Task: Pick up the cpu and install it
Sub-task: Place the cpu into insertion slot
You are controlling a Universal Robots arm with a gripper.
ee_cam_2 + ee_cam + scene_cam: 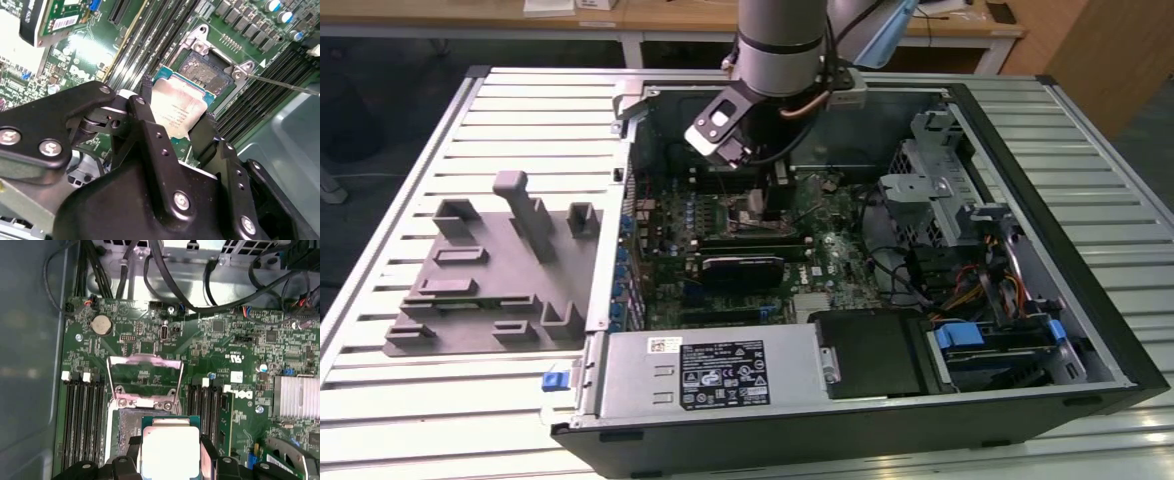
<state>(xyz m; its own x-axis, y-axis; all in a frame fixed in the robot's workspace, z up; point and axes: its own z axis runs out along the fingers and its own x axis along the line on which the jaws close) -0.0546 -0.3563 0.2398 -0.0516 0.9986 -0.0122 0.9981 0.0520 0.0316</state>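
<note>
Exterior view: the tool hangs inside the open computer case, low over the motherboard.

Second wrist view: its fingers clamp the cpu by opposite edges, just over the socket. The pick-up looks done and the seating is left.

First wrist view: the socket's retaining frame stands raised, on the side toward the board's cabled edge.

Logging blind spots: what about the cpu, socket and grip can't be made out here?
- Whether the cpu touches the socket: in the second wrist view it overlaps the socket, hiding any gap.
- The cpu's near edge: first wrist view, cut off by the picture edge between the fingers of the gripper.
- The grip, exterior view: the arm covers it.
- Socket contacts: too small in both wrist views.
</note>
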